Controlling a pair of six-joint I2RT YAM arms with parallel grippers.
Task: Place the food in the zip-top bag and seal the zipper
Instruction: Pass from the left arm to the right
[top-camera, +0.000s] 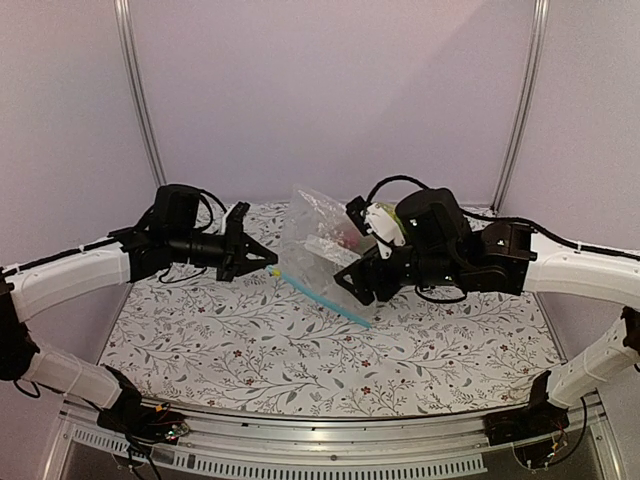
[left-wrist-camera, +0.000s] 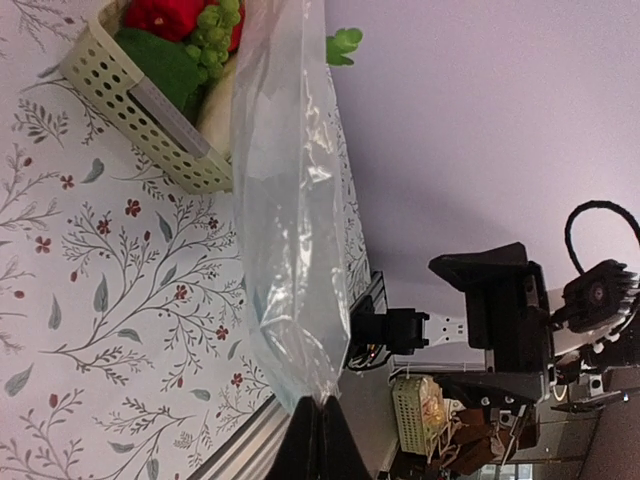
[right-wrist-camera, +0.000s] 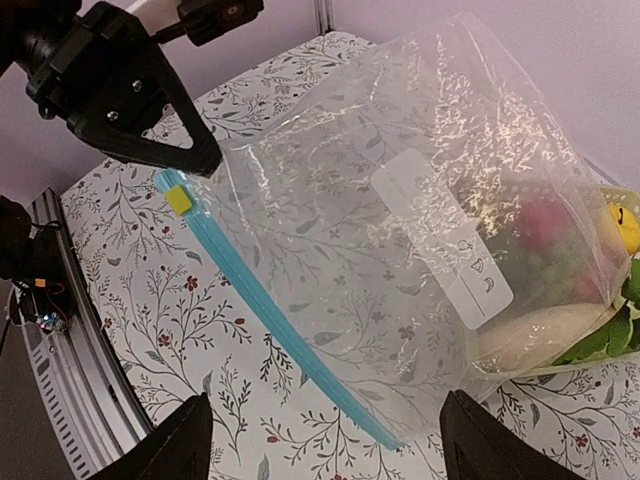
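Plain lilac walls (top-camera: 330, 90) and metal posts (top-camera: 140, 90) enclose a floral-patterned table (top-camera: 300, 350).

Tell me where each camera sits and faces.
Top external: above, behind the robot, looking down on the table; left arm and right arm show.
Left wrist: looks along its shut left pincer at the zip-top bag and basket.
Right wrist: looks past its open right pincer at the bag and left pincer.
All share the bag.

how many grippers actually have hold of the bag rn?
1. The left gripper is shut on the zip-top bag's corner beside the yellow slider; the right gripper is open, gripping nothing.
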